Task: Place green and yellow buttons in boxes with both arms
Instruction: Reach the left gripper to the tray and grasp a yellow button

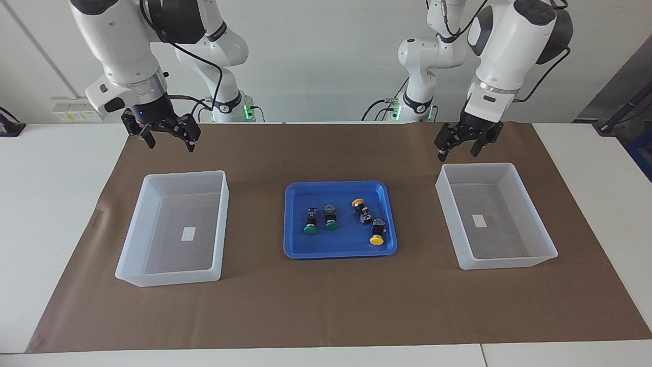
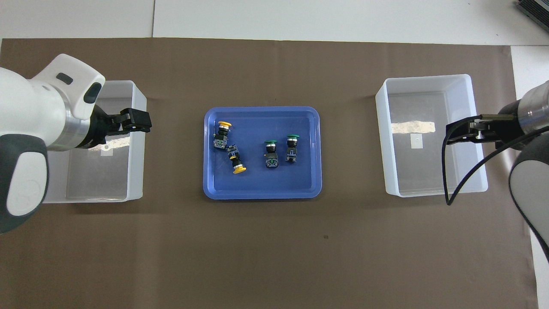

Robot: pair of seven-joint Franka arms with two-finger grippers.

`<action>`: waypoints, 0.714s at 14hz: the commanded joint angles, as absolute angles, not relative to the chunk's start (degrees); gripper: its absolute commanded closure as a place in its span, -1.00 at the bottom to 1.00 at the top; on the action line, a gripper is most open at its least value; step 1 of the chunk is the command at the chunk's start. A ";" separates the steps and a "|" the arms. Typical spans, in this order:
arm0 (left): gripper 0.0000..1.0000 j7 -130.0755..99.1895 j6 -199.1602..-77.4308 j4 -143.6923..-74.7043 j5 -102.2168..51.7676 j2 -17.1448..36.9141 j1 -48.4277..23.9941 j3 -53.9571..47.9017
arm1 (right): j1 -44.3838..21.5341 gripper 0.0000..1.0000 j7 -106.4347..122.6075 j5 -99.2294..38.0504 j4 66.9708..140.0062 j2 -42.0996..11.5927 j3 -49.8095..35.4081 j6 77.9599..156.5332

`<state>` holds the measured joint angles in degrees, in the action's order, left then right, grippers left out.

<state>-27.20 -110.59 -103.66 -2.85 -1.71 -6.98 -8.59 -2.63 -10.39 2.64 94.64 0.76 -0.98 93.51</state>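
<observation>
You have four push-button switches lying on their sides in the shallow blue tray (image 1: 293,224) at the middle of the desk (image 1: 51,204), on the brown mat (image 1: 326,306). Each has a dark grey-black body and a round cap. The two green buttons (image 1: 309,230) (image 1: 331,225) lie side by side, close together, toward the right arm's end of the tray, caps pointing away from the robots. The two yellow buttons (image 1: 357,203) (image 1: 376,240) lie toward the left arm's end, bodies close to touching; one cap points toward the robots, the other away. Two translucent white bins flank the tray, well apart from it: one bin (image 1: 133,229) at the right arm's end, the other bin (image 1: 540,234) at the left arm's end. Each holds only a small white label on its floor. Your left end effector (image 1: 461,146) hangs in the air, fingers spread and holding nothing, near the tray-side rim of the bin at its end. Your right end effector (image 1: 167,137) hangs likewise with fingers spread and empty, above its bin. No button is in either bin.
</observation>
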 commanded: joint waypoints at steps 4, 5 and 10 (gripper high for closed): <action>-1.00 -42.09 -126.99 -106.69 -3.69 8.08 -13.62 -7.73 | -2.02 -1.00 -10.90 1.58 96.33 2.02 -1.32 94.66; -1.00 -42.53 -128.13 -107.40 -3.69 8.26 -13.71 -7.73 | -2.02 -1.00 -10.90 1.58 96.33 2.02 -1.32 94.57; -1.00 -55.17 -132.36 -106.88 0.94 15.89 -21.17 -7.47 | -2.02 -1.00 -10.90 1.58 96.33 2.02 -1.32 94.66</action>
<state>-50.36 -130.10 -106.73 -2.07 13.29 -17.78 -8.59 -2.63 -10.39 2.64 94.64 0.76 -0.98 93.51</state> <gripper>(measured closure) 0.000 0.000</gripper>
